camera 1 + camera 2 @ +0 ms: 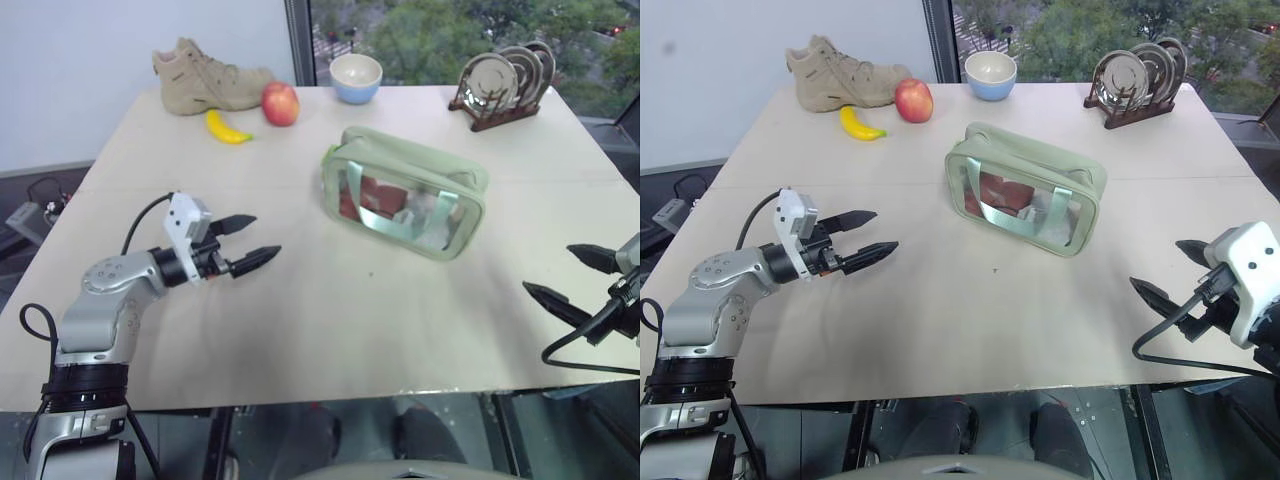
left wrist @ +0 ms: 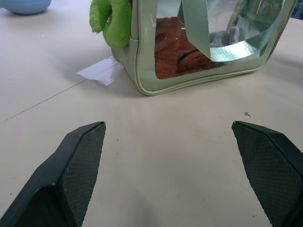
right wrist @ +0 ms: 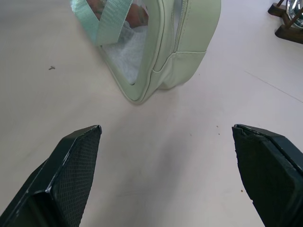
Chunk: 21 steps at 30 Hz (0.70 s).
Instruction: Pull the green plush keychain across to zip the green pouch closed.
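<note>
While both grippers hover spread wide and empty, the keychain (image 2: 111, 21) hangs at the pouch's (image 1: 404, 190) left end, ahead and right of the left gripper (image 1: 248, 243), the nearer one, pouch lengthwise toward the right gripper (image 1: 1167, 272).

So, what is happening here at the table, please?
A two-armed robot faces a pale green pouch lying on the table. Both pincers are open and hold nothing: the left pincer hovers left of the pouch, the right pincer to its right. The green plush keychain hangs at the pouch's end nearer the left pincer, untouched. The zipping has not started yet.
</note>
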### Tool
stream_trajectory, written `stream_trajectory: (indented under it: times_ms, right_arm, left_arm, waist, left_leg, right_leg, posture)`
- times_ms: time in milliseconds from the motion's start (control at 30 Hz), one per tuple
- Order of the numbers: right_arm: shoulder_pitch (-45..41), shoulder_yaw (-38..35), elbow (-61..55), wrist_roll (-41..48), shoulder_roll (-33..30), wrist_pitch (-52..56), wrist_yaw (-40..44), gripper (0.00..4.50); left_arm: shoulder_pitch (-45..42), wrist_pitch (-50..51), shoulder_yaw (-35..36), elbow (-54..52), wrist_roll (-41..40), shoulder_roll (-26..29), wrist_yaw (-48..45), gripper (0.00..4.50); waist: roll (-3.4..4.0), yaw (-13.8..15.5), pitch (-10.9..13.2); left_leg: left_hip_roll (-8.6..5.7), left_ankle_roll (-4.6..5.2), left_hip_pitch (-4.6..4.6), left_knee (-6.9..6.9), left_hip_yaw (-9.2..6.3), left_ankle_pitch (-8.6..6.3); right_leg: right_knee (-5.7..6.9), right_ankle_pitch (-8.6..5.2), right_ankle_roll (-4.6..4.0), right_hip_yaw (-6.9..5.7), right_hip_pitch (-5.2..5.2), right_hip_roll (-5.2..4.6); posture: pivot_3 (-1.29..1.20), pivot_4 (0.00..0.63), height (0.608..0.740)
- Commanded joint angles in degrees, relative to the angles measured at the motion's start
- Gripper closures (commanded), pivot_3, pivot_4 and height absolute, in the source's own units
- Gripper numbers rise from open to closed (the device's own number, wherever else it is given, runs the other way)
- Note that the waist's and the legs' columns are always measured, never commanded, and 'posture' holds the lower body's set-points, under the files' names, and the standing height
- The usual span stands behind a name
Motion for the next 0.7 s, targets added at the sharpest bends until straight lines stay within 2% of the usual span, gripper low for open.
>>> stream_trajectory:
  times_ms: [33, 433, 700]
  right_arm:
    - [-1.85, 0.05, -0.68, 0.45, -0.49, -0.41, -0.96, 0.0]
    - [-7.39, 4.64, -0.69, -1.06, -0.31, 0.05, -5.87, 0.0]
    - [-11.54, 8.96, -1.32, -2.92, -1.44, -1.56, -6.55, 0.0]
  left_arm:
    - [-2.18, -0.1, 2.37, -0.49, -1.34, -0.07, 1.15, 0.02]
    - [-6.38, -0.92, 0.53, 0.3, 0.47, -4.34, 6.38, 0.02]
    - [-7.36, -2.01, -1.44, 0.76, 2.09, -6.24, 6.59, 0.02]
  waist:
    - [0.0, 0.0, 0.0]
    - [-0.02, -0.04, -0.01]
    - [-0.02, -0.26, -0.01]
  left_leg:
    - [0.0, 0.0, 0.0, 0.0, 0.0, 0.0]
    - [-0.02, 0.0, -0.03, 0.03, 0.01, 0.0]
    - [-0.02, 0.0, -0.03, 0.05, 0.02, 0.0]
  right_leg:
    - [0.0, 0.0, 0.0, 0.0, 0.0, 0.0]
    - [0.01, 0.01, 0.01, -0.02, -0.03, 0.0]
    - [0.01, 0.01, 0.01, -0.02, -0.02, 0.0]
  posture:
    - [0.0, 0.15, 0.74]
    - [0.0, 0.15, 0.74]
    - [0.0, 0.15, 0.74]
